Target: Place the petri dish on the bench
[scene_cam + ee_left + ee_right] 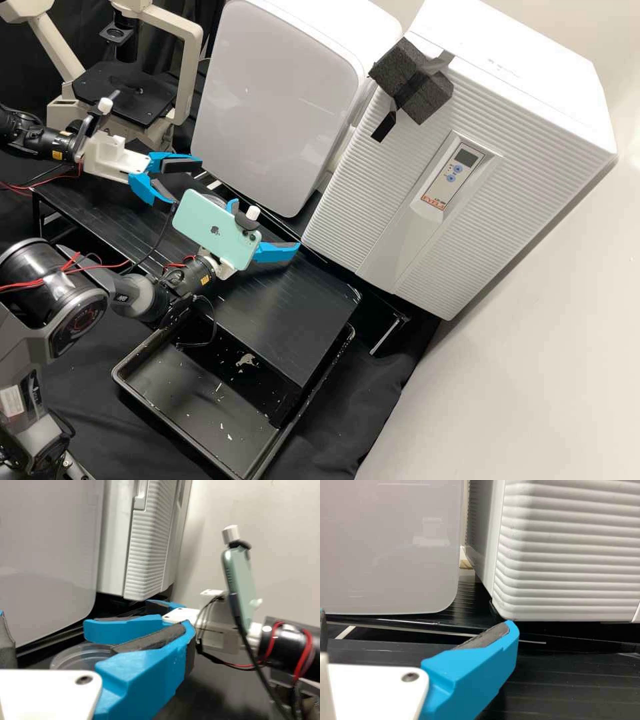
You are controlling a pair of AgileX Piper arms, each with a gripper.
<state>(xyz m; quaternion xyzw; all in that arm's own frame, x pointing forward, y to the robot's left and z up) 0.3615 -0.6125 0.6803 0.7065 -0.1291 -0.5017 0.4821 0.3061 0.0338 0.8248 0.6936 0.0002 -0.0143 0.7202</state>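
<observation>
In the high view, my left gripper stands open above the bench's left part, and my right gripper is open behind a mint phone mounted on its arm. A clear round dish lies between the two grippers, partly behind the phone. In the left wrist view, the petri dish sits low behind the left gripper, partly covered by its finger; whether it touches the bench I cannot tell. Blue fingers of the right arm are just beyond. The right wrist view has the right gripper open, nothing between its fingers.
The black bench runs below both arms, with a dark tray under its front edge. Two large white appliances, one rounded and one ribbed, stand behind it. A microscope stand is at the upper left.
</observation>
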